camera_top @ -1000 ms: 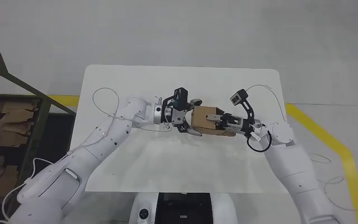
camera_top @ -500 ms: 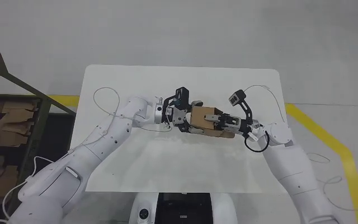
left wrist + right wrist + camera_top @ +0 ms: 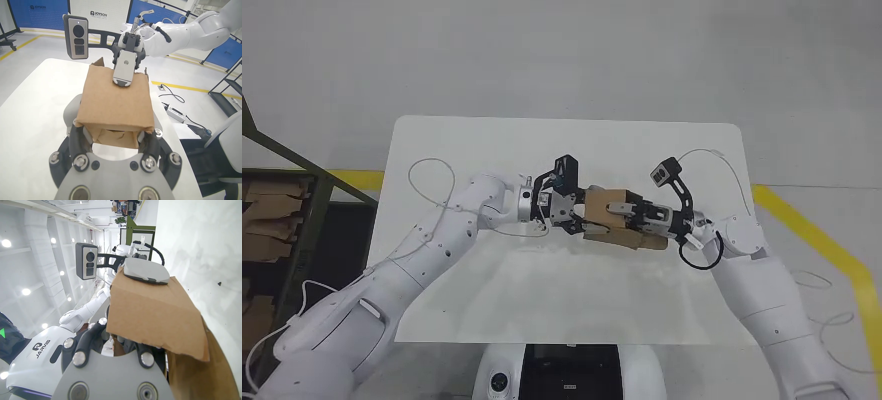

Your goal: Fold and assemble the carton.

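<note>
Leftward-nudged carton, long axis arm to arm, seemingly pinched by left gripper and right gripper

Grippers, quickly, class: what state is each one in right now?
Left gripper: closed on one end of the carton.
Right gripper: closed on the carton's other end, one finger on top.

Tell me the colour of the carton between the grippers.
Plain brown cardboard; the carton shows best in the left wrist view.
</note>
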Robot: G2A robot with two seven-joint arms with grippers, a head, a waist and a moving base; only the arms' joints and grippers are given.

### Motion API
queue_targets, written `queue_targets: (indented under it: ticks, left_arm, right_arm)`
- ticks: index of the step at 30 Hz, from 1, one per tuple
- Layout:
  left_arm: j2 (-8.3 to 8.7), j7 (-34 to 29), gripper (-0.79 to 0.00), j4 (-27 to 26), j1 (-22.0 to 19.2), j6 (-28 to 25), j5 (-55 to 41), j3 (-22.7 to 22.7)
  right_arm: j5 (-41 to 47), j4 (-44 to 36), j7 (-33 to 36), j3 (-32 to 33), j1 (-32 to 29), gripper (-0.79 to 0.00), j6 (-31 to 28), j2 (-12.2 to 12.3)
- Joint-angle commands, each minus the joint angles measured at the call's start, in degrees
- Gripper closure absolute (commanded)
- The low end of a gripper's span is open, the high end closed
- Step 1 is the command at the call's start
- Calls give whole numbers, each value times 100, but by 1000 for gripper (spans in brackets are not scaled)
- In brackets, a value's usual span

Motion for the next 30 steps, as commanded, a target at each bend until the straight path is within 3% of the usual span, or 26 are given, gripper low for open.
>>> queue_targets:
  ticks: [1, 3, 5, 14, 19, 24, 30]
  left_arm:
    - [6, 7, -379, 12, -5, 0, -31, 10]
    - [13, 29, -376, 28, -3, 0, -59, 14]
    - [22, 41, -376, 44, 0, 0, -70, 18]
    - [87, 153, -379, 123, 57, 0, 8, -102]
    - [142, 337, -456, 156, 159, 14, 142, -334]
    - [192, 524, -453, 78, 300, 155, 371, -576]
    - [210, 571, -520, 40, 389, 157, 443, -751]
  right_arm:
    - [33, 18, -3, 11, 9, -246, 1, 0]
    - [73, 35, 7, 31, 16, -311, -2, 2]
    - [114, 53, 34, 55, 18, -317, -1, 6]
    - [110, 105, 136, 309, -5, -280, -1, 71]
    - [-79, -35, 199, 634, -76, -259, 117, 169]
    - [-175, -425, 209, 958, -304, -256, 252, 264]
    - [-271, -1142, 405, 911, -728, -259, 491, 313]
